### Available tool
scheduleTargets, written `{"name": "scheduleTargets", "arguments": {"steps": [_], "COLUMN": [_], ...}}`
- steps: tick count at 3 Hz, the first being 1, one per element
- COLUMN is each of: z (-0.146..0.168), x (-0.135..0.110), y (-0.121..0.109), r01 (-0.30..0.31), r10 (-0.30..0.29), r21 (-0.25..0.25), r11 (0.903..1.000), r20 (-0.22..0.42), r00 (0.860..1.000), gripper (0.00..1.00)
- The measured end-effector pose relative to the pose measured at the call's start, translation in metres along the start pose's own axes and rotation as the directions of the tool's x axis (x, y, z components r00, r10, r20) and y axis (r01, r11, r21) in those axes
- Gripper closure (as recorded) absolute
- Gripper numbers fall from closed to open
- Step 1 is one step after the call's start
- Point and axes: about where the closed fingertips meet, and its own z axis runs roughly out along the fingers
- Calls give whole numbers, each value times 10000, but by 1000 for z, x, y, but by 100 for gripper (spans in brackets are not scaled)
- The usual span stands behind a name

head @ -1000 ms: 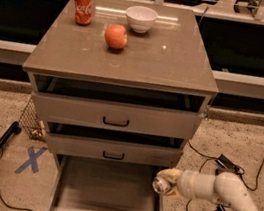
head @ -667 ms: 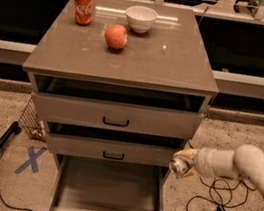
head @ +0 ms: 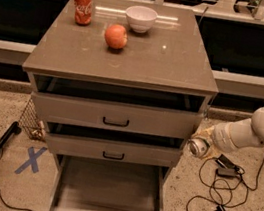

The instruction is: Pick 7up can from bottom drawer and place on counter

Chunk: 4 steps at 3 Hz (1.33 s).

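The 7up can (head: 197, 147) is held in my gripper (head: 203, 144) to the right of the cabinet, level with the middle drawer; its shiny metal end faces the camera and the can lies roughly sideways. The gripper is shut on the can at the end of my white arm (head: 249, 132). The bottom drawer (head: 110, 187) is pulled out and shows a bare grey-brown floor. The counter (head: 156, 56) lies above and to the left of the can.
On the counter stand a red Coca-Cola can (head: 83, 6), a white bowl (head: 140, 18) and an orange-red fruit (head: 116, 36). The two upper drawers (head: 114, 117) are slightly open. Cables (head: 220, 179) lie on the floor at right; a blue X mark (head: 31, 160) is at left.
My gripper with the can has risen from beside the bottom drawer up and to the right, now beside the middle drawer, outside the cabinet's right edge.
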Motion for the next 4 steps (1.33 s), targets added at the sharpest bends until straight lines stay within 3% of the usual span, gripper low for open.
{"name": "scheduleTargets", "arguments": {"steps": [1,2,3,4], "z": [-1,-27,-85,-149], "x": [0,15,24,14], "y": [1,1,-11,-46], "r01": [-12,238,785,1846], "r10": [12,-228,-663,-1572], "r21": [25,139,753,1123], "r11": [10000,9996,9941,9764], "r20": [4,-683,-1524,-2172], "r00": [10000,9974,9861,9634], "gripper": [100,100,100,100]}}
